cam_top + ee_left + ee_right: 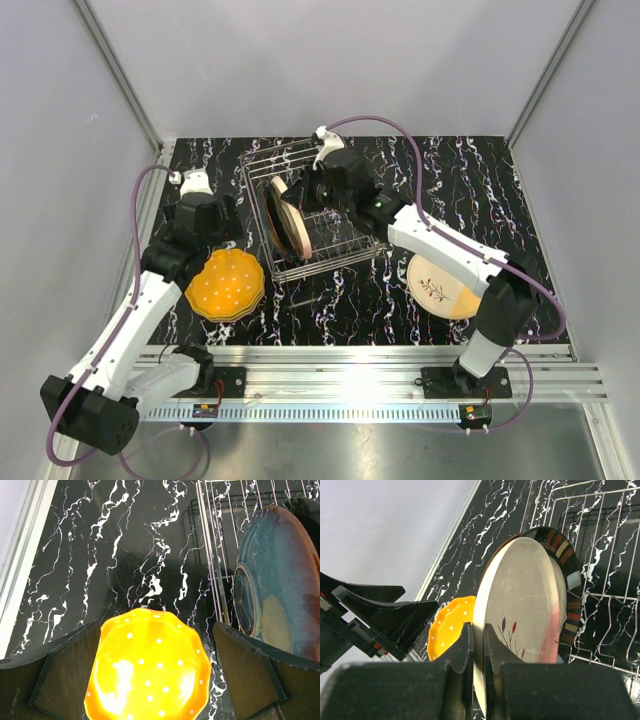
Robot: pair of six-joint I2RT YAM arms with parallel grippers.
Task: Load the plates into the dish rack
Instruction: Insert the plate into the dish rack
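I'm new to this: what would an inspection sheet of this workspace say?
Surface: black marbled table.
Job's things: wire rack holding upright plates; orange plate and cream plate flat on table.
Clutter: nothing seen.
Jaws: left jaws open over orange plate; right jaws shut on flowered plate at rack.
Cables: purple cables looping off both arms.
Surroundings: white walls, metal rail at near edge.

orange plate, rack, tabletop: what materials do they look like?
Orange plate: glossy, bright glare spots, scalloped rim; glazed ceramic or melamine, can't tell. Rack: thin silvery wire, likely chromed or stainless steel. Tabletop: black with white veins, reflective; marble-look, possibly printed laminate.
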